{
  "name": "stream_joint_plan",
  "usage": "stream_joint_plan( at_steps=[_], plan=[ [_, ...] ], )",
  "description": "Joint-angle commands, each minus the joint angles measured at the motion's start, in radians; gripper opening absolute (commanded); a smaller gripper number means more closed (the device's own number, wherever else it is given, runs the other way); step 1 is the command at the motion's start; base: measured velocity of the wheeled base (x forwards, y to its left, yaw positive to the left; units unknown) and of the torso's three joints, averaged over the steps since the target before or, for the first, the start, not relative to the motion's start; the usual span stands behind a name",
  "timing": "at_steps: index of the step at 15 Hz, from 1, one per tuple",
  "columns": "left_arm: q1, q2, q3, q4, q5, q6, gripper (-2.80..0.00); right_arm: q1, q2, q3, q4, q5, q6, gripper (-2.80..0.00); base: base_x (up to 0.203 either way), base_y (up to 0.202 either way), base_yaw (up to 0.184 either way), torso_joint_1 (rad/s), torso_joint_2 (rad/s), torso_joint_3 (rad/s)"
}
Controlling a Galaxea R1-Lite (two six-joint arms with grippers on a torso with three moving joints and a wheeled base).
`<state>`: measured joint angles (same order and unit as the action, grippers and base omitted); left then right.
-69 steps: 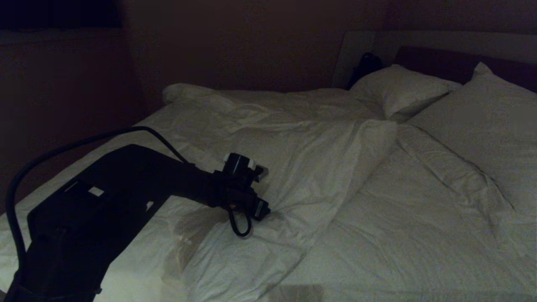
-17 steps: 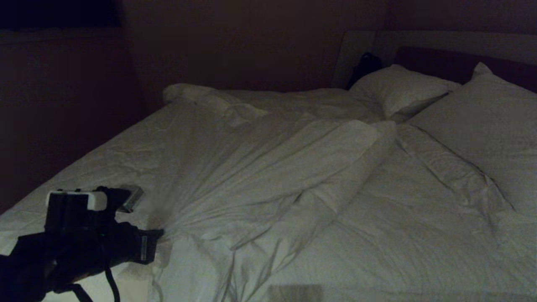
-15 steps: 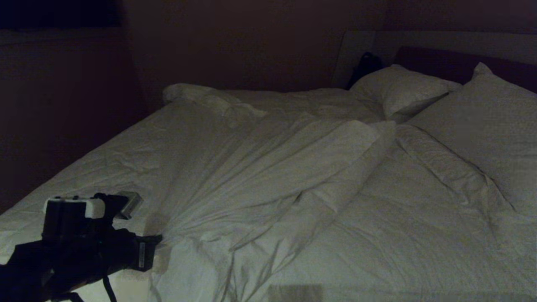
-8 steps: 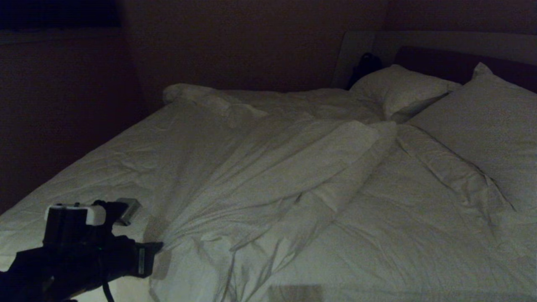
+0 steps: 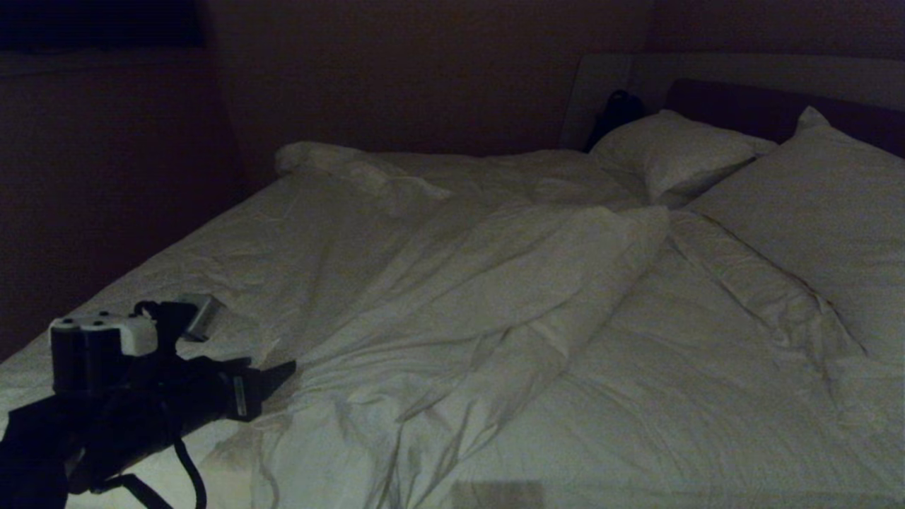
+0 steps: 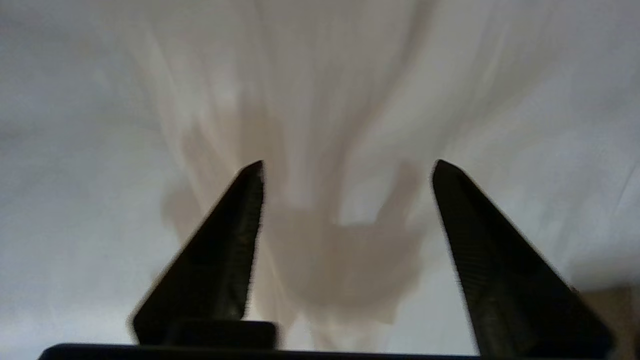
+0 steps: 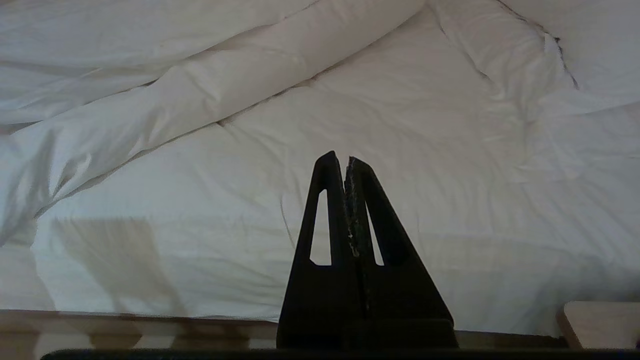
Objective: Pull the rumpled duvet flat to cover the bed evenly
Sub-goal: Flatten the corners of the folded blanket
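White and creased, the duvet (image 5: 495, 304) lies bunched in a long ridge running diagonally from beside the left gripper (image 5: 272, 382) toward the pillows (image 5: 679, 152). That gripper, jaws apart and empty, sits nearest; the right gripper (image 7: 347, 162) hangs closed over the bed (image 7: 150, 320) edge.

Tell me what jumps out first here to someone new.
A long puffy ridge of the white duvet runs diagonally across the middle of the bed. At the near left edge, the black left gripper sits open over the cloth. Two pillows lie at the headboard, far right.
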<state>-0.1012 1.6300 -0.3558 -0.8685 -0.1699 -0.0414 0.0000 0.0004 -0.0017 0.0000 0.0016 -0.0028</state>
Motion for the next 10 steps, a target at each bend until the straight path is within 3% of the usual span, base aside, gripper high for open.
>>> stream_joint_plan(
  at_steps=[1, 4, 5, 8, 10],
  plan=[
    [0.0, -0.029, -0.038, -0.003, 0.0, -0.001, 0.0, 0.0, 0.0, 0.0, 0.0, 0.0, 0.0, -2.8, 0.0, 0.0, 0.0, 0.0, 0.0, 0.0],
    [-0.006, -0.055, -0.133, 0.024, 0.001, 0.002, 0.0, 0.0, 0.001, 0.0, 0.0, 0.0, 0.0, -2.8, 0.0, 0.0, 0.0, 0.0, 0.0, 0.0],
    [-0.009, -0.059, -0.16, 0.048, 0.001, 0.003, -2.8, 0.0, 0.001, 0.0, 0.0, 0.0, 0.0, -2.8, 0.0, 0.0, 0.0, 0.0, 0.0, 0.0],
    [-0.027, -0.055, -0.31, 0.167, -0.002, 0.007, -2.8, 0.0, 0.0, 0.0, 0.0, 0.0, 0.0, -2.8, 0.0, 0.0, 0.0, 0.0, 0.0, 0.0],
    [-0.052, -0.046, -0.46, 0.307, -0.002, 0.007, -2.8, 0.0, 0.001, 0.0, 0.0, 0.0, 0.0, -2.8, 0.0, 0.0, 0.0, 0.0, 0.0, 0.0]
  ],
)
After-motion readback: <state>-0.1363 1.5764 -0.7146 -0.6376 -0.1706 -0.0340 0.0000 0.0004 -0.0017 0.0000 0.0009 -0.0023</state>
